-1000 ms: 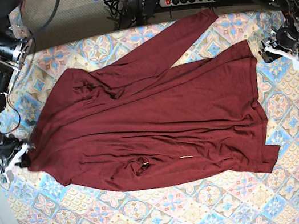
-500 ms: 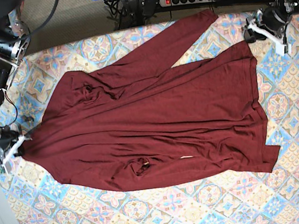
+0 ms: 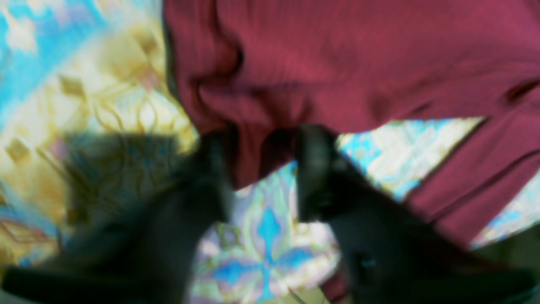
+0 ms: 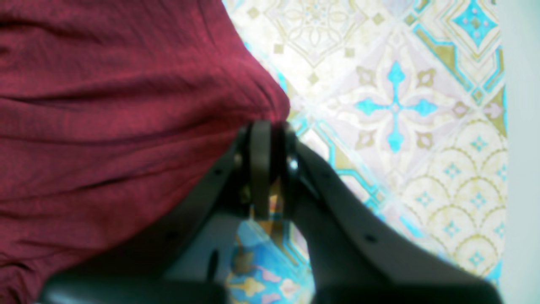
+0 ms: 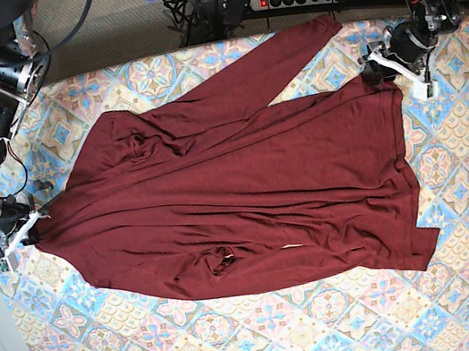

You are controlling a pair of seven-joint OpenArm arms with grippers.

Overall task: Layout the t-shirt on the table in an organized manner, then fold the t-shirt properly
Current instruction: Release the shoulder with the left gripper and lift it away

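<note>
**A:** What are the claws doing?

**B:** The right claw (image 4: 270,139) is clenched on a corner of the t-shirt (image 5: 248,200), pinching a small peak of dark red cloth at the shirt's edge. In the overhead view it sits at the table's (image 5: 351,319) left side. The left claw (image 3: 261,169) is at the shirt's far right corner, its two dark fingers (image 3: 312,169) apart, with a fold of cloth hanging between them. That picture is blurred, so I cannot tell whether it has a hold or not.

**A:** And the shirt itself?

**B:** It lies across the middle of the patterned table, spread but skewed. One long sleeve reaches toward the top edge, and there are rumples near the lower middle and the upper left.

**A:** What might go wrong?

**B:** In my judgement, the left claw may catch only a thin lip of the soft cloth, which could slip out once pulled. If only one side pulls, the shirt could drag sideways and bunch. The trailing sleeve might also slide off the table's far edge.
</note>
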